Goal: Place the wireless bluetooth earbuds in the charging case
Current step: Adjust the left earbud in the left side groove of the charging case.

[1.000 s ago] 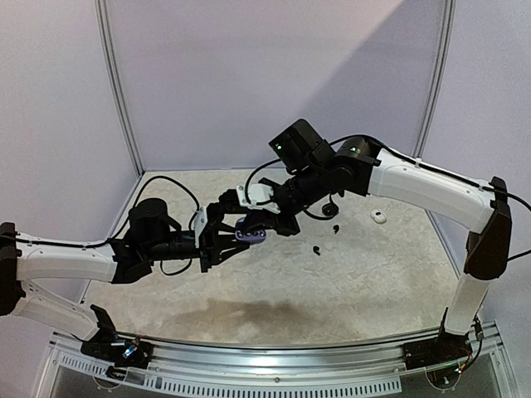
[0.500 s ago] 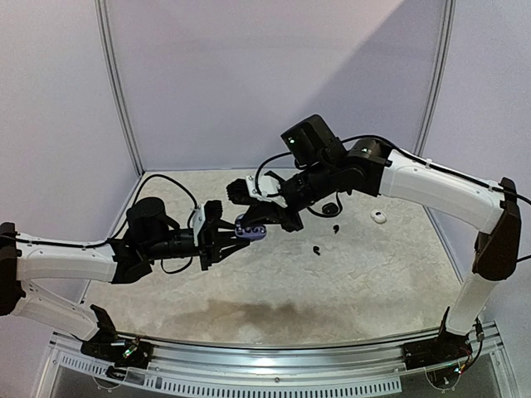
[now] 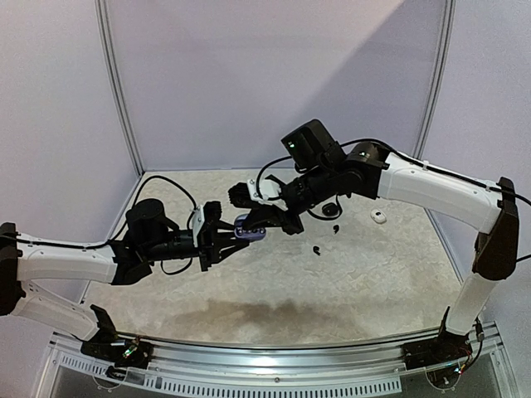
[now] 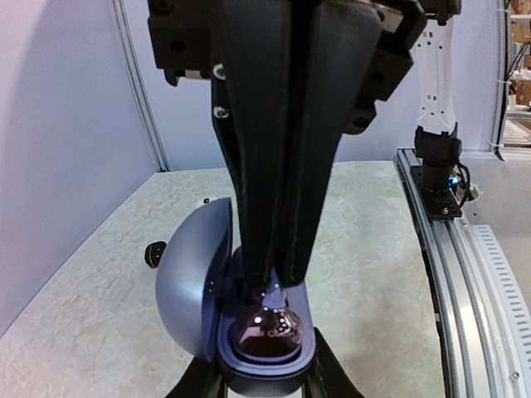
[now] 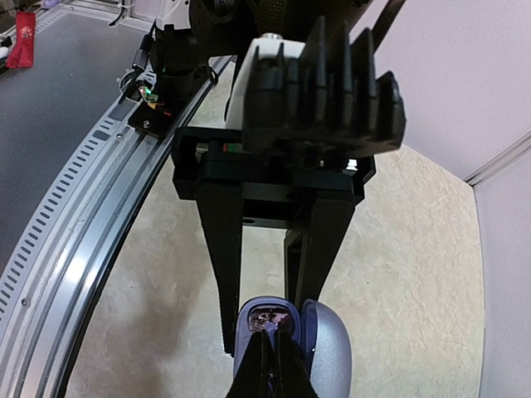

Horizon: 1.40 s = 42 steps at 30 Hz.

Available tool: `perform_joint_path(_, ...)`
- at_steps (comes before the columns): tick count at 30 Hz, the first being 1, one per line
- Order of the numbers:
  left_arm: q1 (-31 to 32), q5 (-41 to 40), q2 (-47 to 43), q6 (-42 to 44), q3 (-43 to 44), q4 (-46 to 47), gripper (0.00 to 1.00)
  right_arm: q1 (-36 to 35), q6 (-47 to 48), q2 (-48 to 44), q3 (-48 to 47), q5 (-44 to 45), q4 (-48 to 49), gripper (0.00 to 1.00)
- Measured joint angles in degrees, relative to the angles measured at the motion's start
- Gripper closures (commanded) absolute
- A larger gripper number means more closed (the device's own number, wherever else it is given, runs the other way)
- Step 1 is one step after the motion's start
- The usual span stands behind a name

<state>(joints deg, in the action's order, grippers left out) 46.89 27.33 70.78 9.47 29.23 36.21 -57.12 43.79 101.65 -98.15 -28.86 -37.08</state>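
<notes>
A bluish-purple charging case point(image 3: 249, 230) hangs above the table with its lid point(image 4: 189, 282) swung open to the back. My left gripper point(image 4: 265, 383) is shut on the case's base, one finger on each side. From above, my right gripper point(image 4: 270, 286) is shut, its tips down in the glossy dark well point(image 4: 265, 332). A small pale bluish earbud piece point(image 4: 276, 295) shows right at those tips; I cannot tell if it is pinched. In the right wrist view the shut right gripper point(image 5: 275, 332) points into the case point(image 5: 325, 352), with the left fingers point(image 5: 220, 249) beyond.
On the table to the right lie a white earbud point(image 3: 379, 217), two black earbuds point(image 3: 335, 229) point(image 3: 318, 248) and a dark round item point(image 3: 330, 207). A metal rail point(image 4: 465, 274) runs along the near edge.
The right wrist has shifted only slightly, and its shut fingertips still sit in the case's well. The left gripper has kept the case almost still.
</notes>
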Motion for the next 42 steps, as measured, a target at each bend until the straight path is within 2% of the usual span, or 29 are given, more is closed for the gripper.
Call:
perform_joint_path(13,0.02,-1.01,0.04,-0.09,-0.44,1.18,1.00,0.13,0.26,0.11,0.98,-0.26,2.45,1.00)
perform_joint_path(18,0.02,-1.22,0.04,-0.02,-0.46,1.22,1.00,0.15,0.50,0.33,0.98,-0.24,2.54,0.93)
perform_joint_path(28,0.04,-2.03,0.11,0.22,-0.63,1.18,1.00,0.59,0.61,1.20,1.44,-0.22,3.10,0.90)
perform_joint_path(37,0.04,-2.86,0.11,-0.02,-0.63,1.11,1.00,0.68,0.35,1.20,1.49,-0.02,2.23,0.76)
perform_joint_path(42,0.04,-3.45,0.11,-0.68,-0.63,1.16,1.00,0.68,-0.31,1.09,1.49,-0.24,2.12,0.71)
